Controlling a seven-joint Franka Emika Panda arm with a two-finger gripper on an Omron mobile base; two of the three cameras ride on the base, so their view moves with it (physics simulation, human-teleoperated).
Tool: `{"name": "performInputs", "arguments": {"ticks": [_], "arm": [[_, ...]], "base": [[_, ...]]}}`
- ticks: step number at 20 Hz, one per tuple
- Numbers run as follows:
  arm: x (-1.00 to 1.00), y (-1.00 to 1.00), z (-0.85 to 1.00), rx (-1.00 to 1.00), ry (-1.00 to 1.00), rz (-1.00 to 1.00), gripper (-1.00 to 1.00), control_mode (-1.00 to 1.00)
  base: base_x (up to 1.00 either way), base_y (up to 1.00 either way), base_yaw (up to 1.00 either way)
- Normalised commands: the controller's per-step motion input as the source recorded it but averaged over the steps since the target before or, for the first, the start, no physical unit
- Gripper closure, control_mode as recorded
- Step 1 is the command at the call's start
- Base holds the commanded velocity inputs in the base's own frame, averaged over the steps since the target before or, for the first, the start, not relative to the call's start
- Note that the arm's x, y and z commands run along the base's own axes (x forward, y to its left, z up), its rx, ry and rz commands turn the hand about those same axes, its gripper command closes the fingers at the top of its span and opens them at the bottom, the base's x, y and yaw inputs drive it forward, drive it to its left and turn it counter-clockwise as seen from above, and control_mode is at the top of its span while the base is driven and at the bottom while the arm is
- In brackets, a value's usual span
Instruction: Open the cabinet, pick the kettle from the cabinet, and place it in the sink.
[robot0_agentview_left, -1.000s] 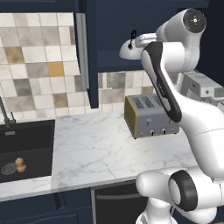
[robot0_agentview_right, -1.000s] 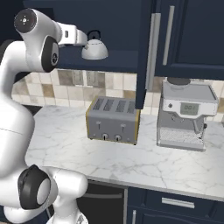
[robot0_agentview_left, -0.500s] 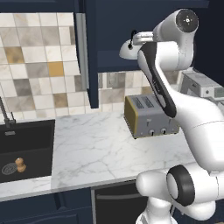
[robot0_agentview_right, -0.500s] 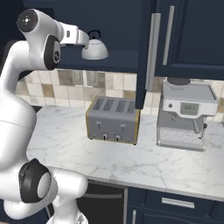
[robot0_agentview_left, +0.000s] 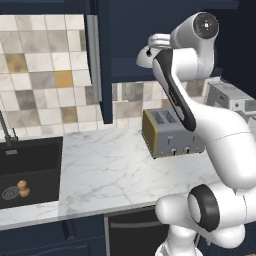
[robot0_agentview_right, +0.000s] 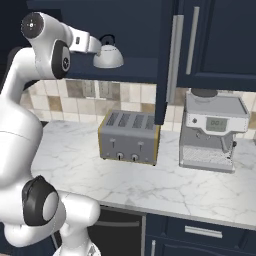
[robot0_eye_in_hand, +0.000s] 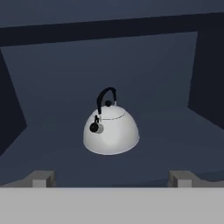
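Reaching slightly farther in than a second ago, the white arm is pointing its gripper at the small dome-shaped silver kettle. Fingers are spread wide, gripping nothing. The kettle is sitting upright inside the open navy cabinet, above the boxy silver toaster.

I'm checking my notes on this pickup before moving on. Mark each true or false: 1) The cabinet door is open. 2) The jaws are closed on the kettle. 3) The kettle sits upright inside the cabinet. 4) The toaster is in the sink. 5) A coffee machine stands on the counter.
1) True: the cabinet door is swung open.
2) False: the gripper has its jaws wide open, short of the kettle, gripping nothing.
3) True: it stands upright on the cabinet shelf.
4) False: the toaster stands on the counter; the sink holds no toaster.
5) True: the coffee machine stands beside the toaster.
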Motion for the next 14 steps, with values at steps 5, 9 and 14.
{"name": "performInputs", "arguments": {"ticks": [5,9,14], "arm": [[0.12,0.12,-0.09,0.07,-0.03,0.00,-1.00,-1.00],[0.13,0.11,-0.08,0.04,-0.01,0.00,-1.00,-1.00],[0.23,0.04,0.00,0.01,0.00,0.00,-1.00,-1.00]], "base": [[0.00,0.00,0.00],[0.00,0.00,0.00],[0.00,0.00,0.00]]}}
